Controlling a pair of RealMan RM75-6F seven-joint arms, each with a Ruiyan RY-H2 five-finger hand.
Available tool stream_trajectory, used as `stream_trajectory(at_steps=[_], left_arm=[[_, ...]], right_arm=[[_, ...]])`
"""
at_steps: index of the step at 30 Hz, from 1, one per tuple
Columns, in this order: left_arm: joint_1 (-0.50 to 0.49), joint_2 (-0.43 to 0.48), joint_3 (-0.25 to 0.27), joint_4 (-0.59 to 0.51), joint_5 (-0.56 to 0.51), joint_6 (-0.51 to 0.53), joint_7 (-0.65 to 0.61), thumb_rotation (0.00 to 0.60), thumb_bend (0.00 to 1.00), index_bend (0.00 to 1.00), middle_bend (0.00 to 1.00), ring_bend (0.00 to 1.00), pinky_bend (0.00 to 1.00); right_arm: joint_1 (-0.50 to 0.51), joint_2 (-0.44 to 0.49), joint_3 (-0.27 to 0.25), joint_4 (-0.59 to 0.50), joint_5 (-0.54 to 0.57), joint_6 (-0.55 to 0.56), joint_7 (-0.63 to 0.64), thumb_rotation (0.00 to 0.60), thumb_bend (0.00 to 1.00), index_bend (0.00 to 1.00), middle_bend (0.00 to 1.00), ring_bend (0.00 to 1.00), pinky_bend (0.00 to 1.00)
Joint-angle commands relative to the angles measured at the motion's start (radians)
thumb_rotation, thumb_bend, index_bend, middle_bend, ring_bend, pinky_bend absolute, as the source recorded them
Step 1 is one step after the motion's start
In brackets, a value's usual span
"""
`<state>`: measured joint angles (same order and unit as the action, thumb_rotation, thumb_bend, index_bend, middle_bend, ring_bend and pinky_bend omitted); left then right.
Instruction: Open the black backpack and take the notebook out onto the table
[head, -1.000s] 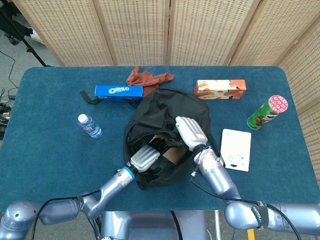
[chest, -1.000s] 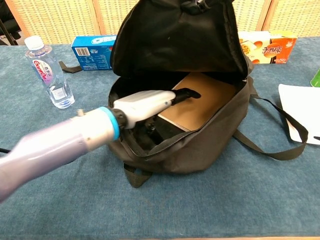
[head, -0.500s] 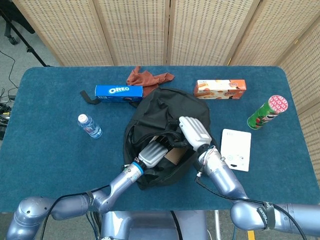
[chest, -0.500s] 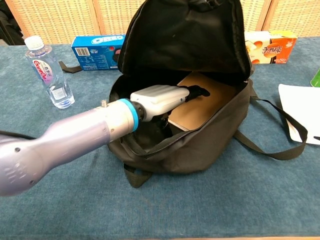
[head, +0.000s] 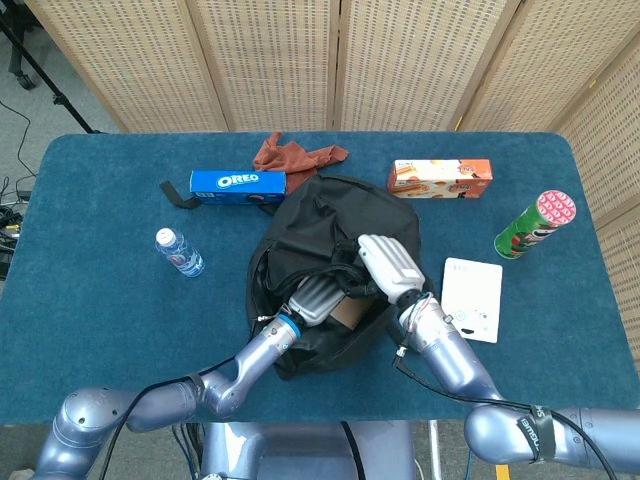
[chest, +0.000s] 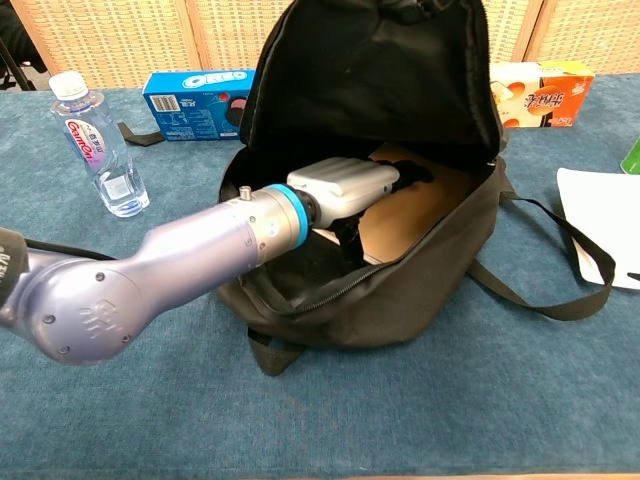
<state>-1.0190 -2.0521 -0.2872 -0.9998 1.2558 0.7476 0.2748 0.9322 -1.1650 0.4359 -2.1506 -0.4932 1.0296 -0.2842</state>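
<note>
The black backpack (head: 318, 232) lies mid-table with its mouth open toward me, and its flap (chest: 370, 70) stands upright. Inside lies the brown notebook (chest: 415, 215), partly covered. My left hand (chest: 348, 186) reaches deep into the opening. Its dark fingertips (chest: 412, 174) stretch flat over the notebook's top, and I see nothing held in it. From above, the left hand (head: 317, 295) sits inside the bag's rim. My right hand (head: 392, 264) grips the flap's edge on the bag's right side and keeps it lifted. This hand is mostly out of frame above the chest view.
A blue Oreo box (head: 238, 182) and a rust-coloured cloth (head: 297, 155) lie behind the bag. A water bottle (head: 179, 251) stands to its left. An orange snack box (head: 440, 178), a green chips can (head: 535, 224) and a white pad (head: 472, 298) lie to the right. A loose strap (chest: 560, 270) trails right.
My left hand has pushed further into the backpack and now lies over the notebook. The right hand, holding the flap, has shifted slightly to the right.
</note>
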Motion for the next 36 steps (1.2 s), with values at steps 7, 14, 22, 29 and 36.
stream_trajectory(at_steps=[7, 14, 22, 29, 36], left_arm=[[-0.036, -0.044, 0.008, 0.079, 0.019, 0.004, -0.039, 0.6, 0.12, 0.01, 0.0, 0.0, 0.0], [-0.056, -0.069, 0.011, 0.133, 0.032, 0.014, -0.053, 0.6, 0.16, 0.01, 0.0, 0.0, 0.0], [-0.062, -0.077, 0.021, 0.17, 0.039, 0.016, -0.059, 0.6, 0.33, 0.01, 0.0, 0.0, 0.0], [-0.066, -0.087, 0.027, 0.19, 0.043, 0.018, -0.06, 0.6, 0.66, 0.01, 0.0, 0.0, 0.0], [-0.06, -0.087, 0.035, 0.186, 0.043, 0.017, -0.069, 0.6, 0.78, 0.01, 0.0, 0.0, 0.0]], right_arm=[[0.014, 0.011, -0.018, -0.012, 0.007, 0.014, 0.008, 0.6, 0.57, 0.68, 0.57, 0.45, 0.59], [0.016, 0.021, -0.03, -0.01, 0.003, 0.011, 0.024, 0.6, 0.57, 0.68, 0.57, 0.45, 0.59], [0.016, 0.029, -0.037, -0.008, 0.0, 0.008, 0.042, 0.6, 0.57, 0.68, 0.57, 0.45, 0.59], [0.013, 0.039, -0.043, -0.012, -0.007, 0.006, 0.056, 0.6, 0.57, 0.68, 0.57, 0.45, 0.59], [0.011, 0.052, -0.045, -0.017, -0.012, 0.009, 0.066, 0.6, 0.57, 0.68, 0.57, 0.45, 0.59]])
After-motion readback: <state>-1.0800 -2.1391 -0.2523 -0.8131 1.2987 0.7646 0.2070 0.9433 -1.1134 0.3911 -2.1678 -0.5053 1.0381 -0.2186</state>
